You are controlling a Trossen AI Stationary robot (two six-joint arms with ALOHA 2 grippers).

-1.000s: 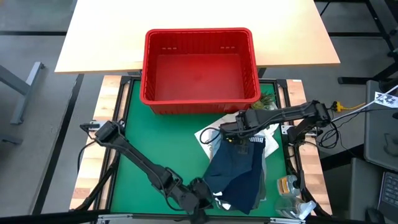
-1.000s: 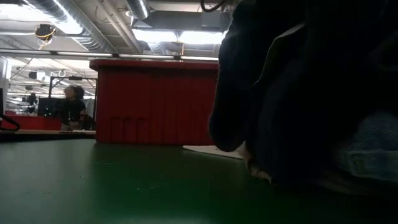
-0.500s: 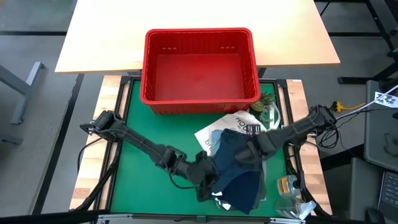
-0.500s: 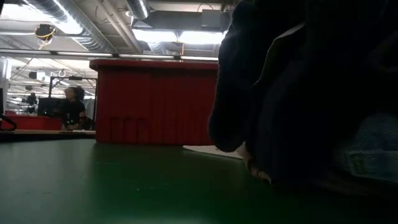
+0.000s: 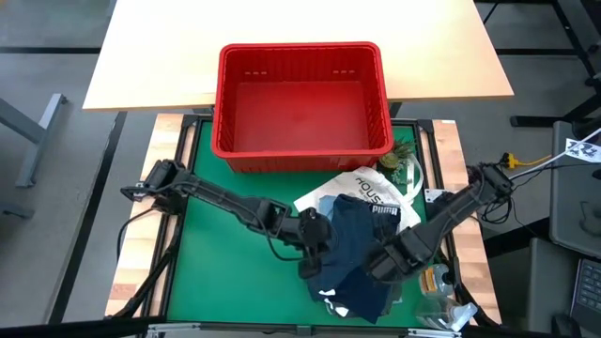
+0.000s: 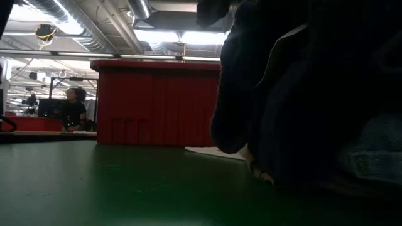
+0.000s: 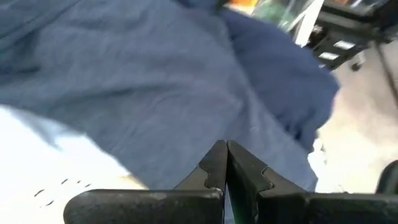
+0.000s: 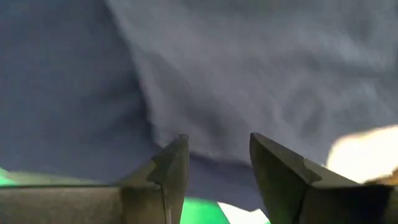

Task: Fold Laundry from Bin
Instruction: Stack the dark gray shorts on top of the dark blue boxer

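Bin (image 5: 302,98) at table's far edge is empty; nothing folded yet. Shorts (image 5: 352,253) heaped on bag (image 5: 376,191), near-right corner. Left gripper (image 5: 313,246) closed at their edge, right gripper (image 5: 380,267) spread over them.

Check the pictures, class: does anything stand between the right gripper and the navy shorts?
Nothing visible does. The right gripper, fingers apart, is right over the navy shorts, with their fabric under it.
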